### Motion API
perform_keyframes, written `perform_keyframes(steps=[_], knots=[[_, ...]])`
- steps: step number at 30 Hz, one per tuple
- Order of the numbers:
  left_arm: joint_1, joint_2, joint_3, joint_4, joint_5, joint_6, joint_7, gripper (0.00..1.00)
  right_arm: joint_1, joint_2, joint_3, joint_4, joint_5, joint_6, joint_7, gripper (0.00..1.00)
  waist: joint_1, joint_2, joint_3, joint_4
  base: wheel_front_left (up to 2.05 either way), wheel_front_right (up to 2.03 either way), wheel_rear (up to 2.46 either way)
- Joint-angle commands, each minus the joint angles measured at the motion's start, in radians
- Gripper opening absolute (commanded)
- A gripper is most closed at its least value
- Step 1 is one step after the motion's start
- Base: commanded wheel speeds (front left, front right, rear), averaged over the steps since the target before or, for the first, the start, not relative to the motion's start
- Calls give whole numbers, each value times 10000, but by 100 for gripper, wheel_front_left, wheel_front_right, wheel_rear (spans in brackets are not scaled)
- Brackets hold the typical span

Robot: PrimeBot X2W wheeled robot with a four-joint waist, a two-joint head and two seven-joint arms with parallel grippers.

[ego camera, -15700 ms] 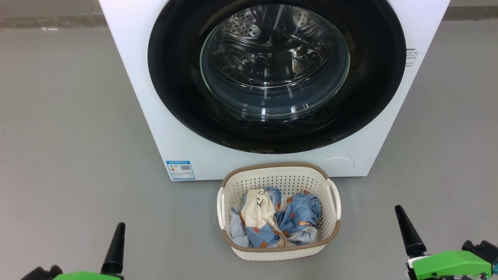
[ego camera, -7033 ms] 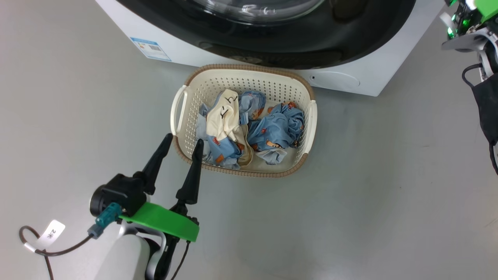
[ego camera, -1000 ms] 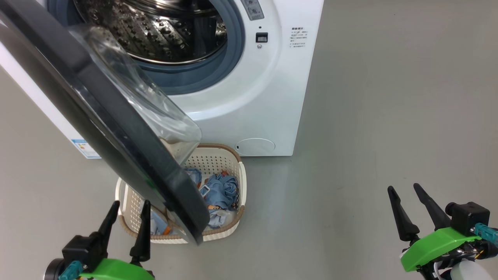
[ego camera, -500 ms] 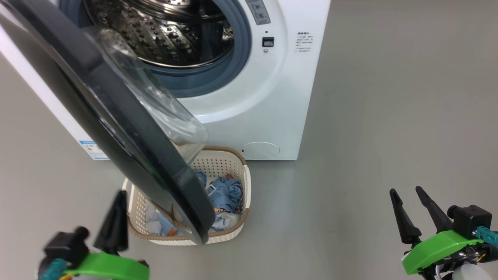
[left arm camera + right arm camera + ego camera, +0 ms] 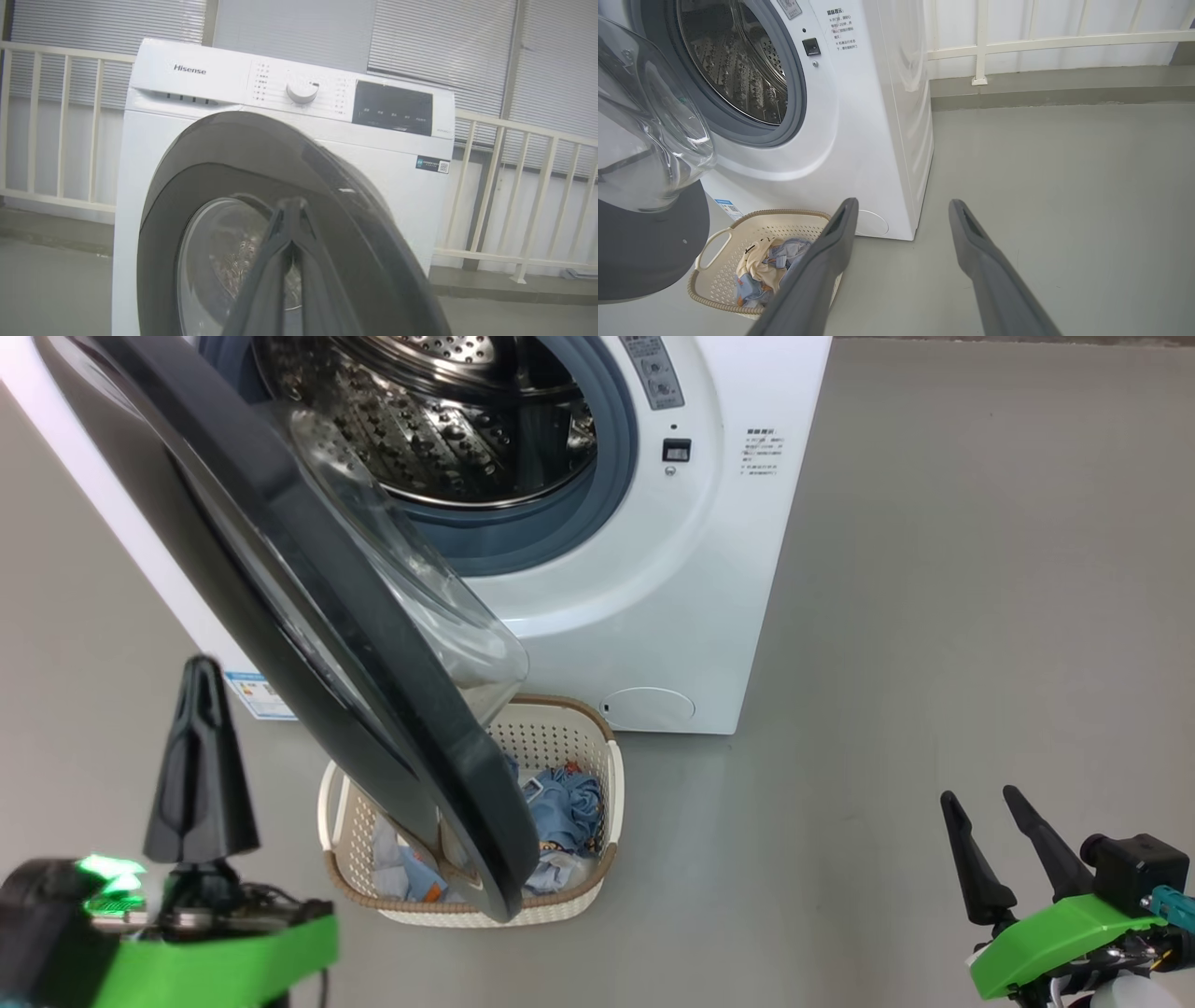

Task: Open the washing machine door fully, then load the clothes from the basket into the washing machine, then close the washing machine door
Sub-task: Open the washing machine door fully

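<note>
While the washing machine door point(image 5: 392, 709) hangs ajar just right of it, left end effector point(image 5: 199, 667) closed, empty; right end effector point(image 5: 980, 795) open.

Laundry area, with washing machine point(image 5: 859, 140), grey floor point(image 5: 980, 616), white railing point(image 5: 1045, 44).

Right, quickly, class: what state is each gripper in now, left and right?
Left gripper: closed, holding nothing.
Right gripper: open, holding nothing.
</note>
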Motion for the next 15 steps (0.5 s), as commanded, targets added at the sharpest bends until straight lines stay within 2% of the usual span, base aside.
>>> perform_keyframes(steps=[1, 5, 8, 11, 12, 15], knots=[[-73, 87, 141, -604, 147, 102, -59, 0, 56, -90, 150, -267, -55, 27, -118, 100, 0, 0, 21, 7, 0, 0, 0], [53, 83, -873, -1735, 270, 236, -21, 0, 42, -72, 155, -330, -52, 27, -118, 100, 0, 0, 56, -10, 0, 0, 0], [123, 82, -1850, -2030, 483, 157, 307, 0, 23, -65, 162, -367, -35, 27, -118, 100, 0, 0, 103, -43, 0, 0, 0], [152, 82, -2761, -1877, 468, 100, 581, 0, 1, -48, 185, -378, -25, 27, -118, 100, 0, 0, 151, -93, 0, 0, 0], [139, 81, -3338, -1526, 283, 86, 698, 0, -5, -25, 186, -351, 36, 27, -118, 100, 0, 0, 199, -93, 0, 0, 0], [-1, 81, -4005, -689, 84, 38, 829, 0, -33, -30, 177, -322, 93, 27, -118, 100, 0, 0, 277, -62, 0, 0, 0]])
